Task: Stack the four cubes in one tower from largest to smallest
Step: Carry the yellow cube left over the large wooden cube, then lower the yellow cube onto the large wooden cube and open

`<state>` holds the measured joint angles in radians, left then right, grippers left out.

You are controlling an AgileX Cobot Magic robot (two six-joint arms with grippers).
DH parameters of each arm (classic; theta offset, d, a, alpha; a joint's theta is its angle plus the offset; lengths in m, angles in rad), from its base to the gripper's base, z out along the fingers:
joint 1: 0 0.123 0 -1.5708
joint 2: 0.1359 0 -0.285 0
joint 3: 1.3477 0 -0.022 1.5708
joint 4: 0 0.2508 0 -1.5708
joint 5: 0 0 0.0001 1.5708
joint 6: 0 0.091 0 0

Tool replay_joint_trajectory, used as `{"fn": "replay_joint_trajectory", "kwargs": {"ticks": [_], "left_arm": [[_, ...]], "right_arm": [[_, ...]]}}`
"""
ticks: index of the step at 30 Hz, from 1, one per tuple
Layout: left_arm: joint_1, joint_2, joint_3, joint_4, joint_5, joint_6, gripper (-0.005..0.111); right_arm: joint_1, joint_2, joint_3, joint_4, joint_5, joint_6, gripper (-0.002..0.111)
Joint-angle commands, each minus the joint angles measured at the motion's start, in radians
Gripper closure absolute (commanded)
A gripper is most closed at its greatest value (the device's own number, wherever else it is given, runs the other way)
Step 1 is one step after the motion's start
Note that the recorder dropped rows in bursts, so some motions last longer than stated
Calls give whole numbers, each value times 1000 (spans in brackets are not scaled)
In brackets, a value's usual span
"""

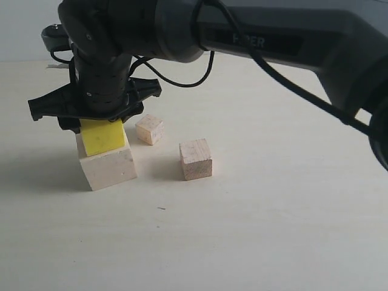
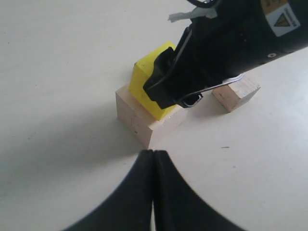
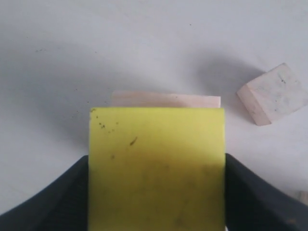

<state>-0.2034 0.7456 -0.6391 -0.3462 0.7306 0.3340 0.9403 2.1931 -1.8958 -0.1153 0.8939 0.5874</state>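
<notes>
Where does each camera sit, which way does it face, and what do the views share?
Exterior view: raised above the table, looking down at the stack; right arm reaches across, right gripper on the yellow cube.
Left wrist view: on the left arm, looking past the shut left gripper at that stack.
Right wrist view: down onto the gripped yellow cube.
Shared: yellow cube atop the largest cube.
</notes>
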Motion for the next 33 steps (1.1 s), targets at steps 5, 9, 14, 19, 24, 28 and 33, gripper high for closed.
{"fn": "replay_joint_trajectory", "kwargs": {"ticks": [5,9,14,19,24,28,33], "left_arm": [[-6,1,2,-9,-5,-1,107],[-6,1,2,-9,-5,-1,107],[-6,1,2,-9,-5,-1,107],[-6,1,2,-9,-5,-1,107],[-6,1,2,-9,-1,-1,107],[-6,1,2,-9,-1,-1,107],[-6,1,2,-9,-1,-1,107]], "right_arm": [[2,-2,-7,3,-47,-2,81],[2,-2,-7,3,-47,0,69],[2,-2,-7,3,-47,25,60],[2,-2,-7,-2,-47,42,52],[2,-2,-7,-2,-47,42,39],[2,-2,-7,-2,-47,42,34],[2,-2,-7,-2,-47,42,34]]}}
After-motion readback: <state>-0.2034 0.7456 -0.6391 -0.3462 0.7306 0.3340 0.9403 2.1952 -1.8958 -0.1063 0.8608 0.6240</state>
